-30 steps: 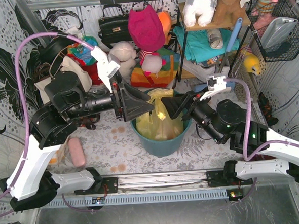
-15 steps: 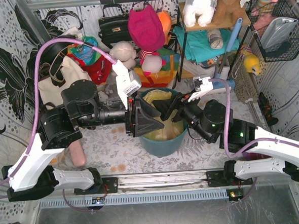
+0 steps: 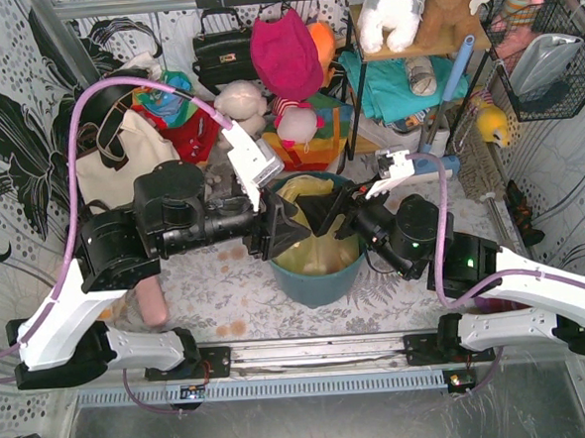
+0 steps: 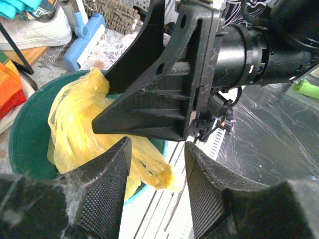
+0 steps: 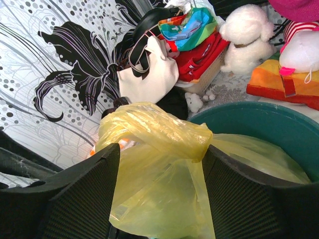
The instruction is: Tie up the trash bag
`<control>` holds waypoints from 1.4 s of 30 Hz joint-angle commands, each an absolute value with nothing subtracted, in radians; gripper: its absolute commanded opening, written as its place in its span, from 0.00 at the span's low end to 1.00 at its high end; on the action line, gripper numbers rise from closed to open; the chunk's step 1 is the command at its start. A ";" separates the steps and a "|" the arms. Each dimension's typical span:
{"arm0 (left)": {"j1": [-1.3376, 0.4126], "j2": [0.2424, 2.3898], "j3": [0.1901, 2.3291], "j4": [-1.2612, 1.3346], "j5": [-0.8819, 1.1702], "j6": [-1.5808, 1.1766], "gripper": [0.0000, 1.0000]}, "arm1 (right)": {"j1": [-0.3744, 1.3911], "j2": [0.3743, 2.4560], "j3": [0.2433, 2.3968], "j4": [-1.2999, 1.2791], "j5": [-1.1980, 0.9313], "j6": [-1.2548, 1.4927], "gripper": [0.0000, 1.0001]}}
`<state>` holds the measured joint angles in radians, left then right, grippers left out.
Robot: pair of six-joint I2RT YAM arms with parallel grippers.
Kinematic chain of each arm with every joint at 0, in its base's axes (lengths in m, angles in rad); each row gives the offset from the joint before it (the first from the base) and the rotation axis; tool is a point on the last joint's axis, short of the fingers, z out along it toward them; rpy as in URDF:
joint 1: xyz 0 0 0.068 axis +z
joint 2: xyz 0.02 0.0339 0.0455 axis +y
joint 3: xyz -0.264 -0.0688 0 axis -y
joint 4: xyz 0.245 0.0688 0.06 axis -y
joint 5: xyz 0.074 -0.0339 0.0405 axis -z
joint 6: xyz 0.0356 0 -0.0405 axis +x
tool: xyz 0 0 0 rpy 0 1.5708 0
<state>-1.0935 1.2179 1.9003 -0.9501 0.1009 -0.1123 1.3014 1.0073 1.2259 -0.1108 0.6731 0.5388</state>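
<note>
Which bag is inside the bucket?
The thin yellow plastic trash bag, sitting in the round teal plastic bucket. The cream tote bag and the black handbag are outside it, farther back.

Teal bucket [image 3: 315, 287], cream tote [image 3: 121, 170], plush toys [image 3: 396, 4]

Bright, even light from overhead — shadows are faint and soft. Pale glare streaks the clear plastic sheet [image 4: 269, 144]; the right tool [image 5: 162, 154] looks slightly soft.
</note>
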 commanded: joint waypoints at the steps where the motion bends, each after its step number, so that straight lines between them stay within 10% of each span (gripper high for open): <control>1: -1.101 1.213 1.923 -0.957 0.060 -0.107 0.56 | 1.304 1.003 1.264 -0.076 0.667 0.553 0.67; 22: -1.101 1.195 1.842 -0.973 0.108 -0.223 0.54 | 1.304 1.009 1.268 -0.071 0.664 0.549 0.66; 33: -1.101 1.177 1.821 -0.960 0.081 -0.250 0.36 | 1.304 1.008 1.265 -0.066 0.660 0.548 0.65; 42: -1.101 1.176 1.807 -0.969 0.079 -0.249 0.00 | 1.304 0.993 1.261 -0.070 0.694 0.534 0.65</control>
